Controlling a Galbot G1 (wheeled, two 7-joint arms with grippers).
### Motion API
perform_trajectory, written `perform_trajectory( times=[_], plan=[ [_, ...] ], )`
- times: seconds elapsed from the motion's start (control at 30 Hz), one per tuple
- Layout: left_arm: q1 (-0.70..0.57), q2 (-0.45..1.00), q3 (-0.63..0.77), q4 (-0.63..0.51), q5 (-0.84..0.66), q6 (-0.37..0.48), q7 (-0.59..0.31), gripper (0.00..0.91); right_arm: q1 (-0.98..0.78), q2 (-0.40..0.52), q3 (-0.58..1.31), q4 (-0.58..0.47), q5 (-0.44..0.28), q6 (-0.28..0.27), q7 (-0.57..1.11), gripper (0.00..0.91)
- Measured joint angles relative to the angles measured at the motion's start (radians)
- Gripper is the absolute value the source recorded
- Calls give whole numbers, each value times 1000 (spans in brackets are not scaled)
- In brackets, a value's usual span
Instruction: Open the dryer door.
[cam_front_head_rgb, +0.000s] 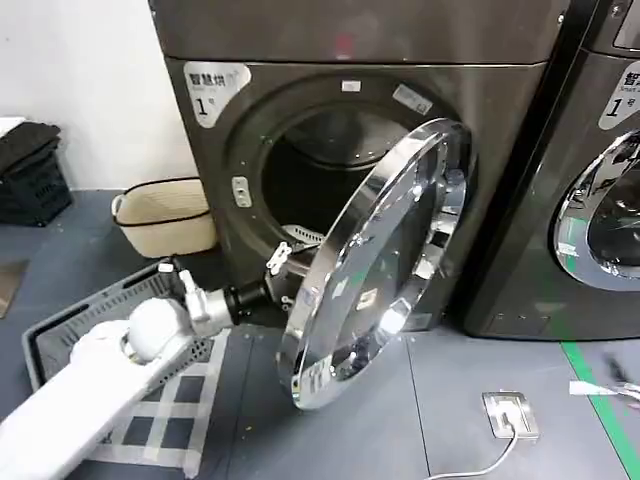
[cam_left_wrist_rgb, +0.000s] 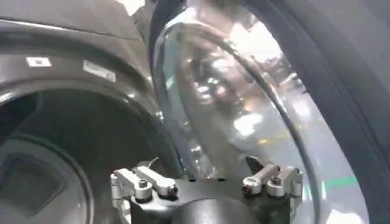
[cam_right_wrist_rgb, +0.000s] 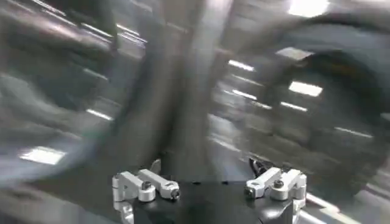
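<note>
Nearest, left gripper (cam_front_head_rgb: 283, 268) with fingers spread wide, gripping nothing, tucked behind the free edge of the dryer door (cam_front_head_rgb: 375, 265). Beyond, door hanging partly open, hinged rightward on the dryer (cam_front_head_rgb: 500, 200). Farther right, right gripper (cam_right_wrist_rgb: 207, 185) likewise spread, empty.

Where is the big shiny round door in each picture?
Head view: the dryer door hangs swung open in the middle, in front of the dryer, with the left gripper at its edge.
Left wrist view: the door's glass bulge is just beyond the open fingers.
Right wrist view: too blurred to tell.
Shared landmark: the dryer's dark round opening.
</note>
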Motion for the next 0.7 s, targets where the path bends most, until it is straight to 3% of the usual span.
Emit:
perform_trajectory(
  times=[0.23, 0.6, 0.7],
  plan=[
    [-45, -31, 50, 14, -9, 0, -7, 907, 7, 116, 106, -74, 6, 15, 202, 907],
    [-127, -135, 147, 63, 10, 3, -29, 907, 32, 169, 293, -230, -40, -6, 324, 907],
    [-149, -170, 180, 80, 15, 3, -32, 907, 35, 180, 330, -269, -40, -35, 352, 907]
  ],
)
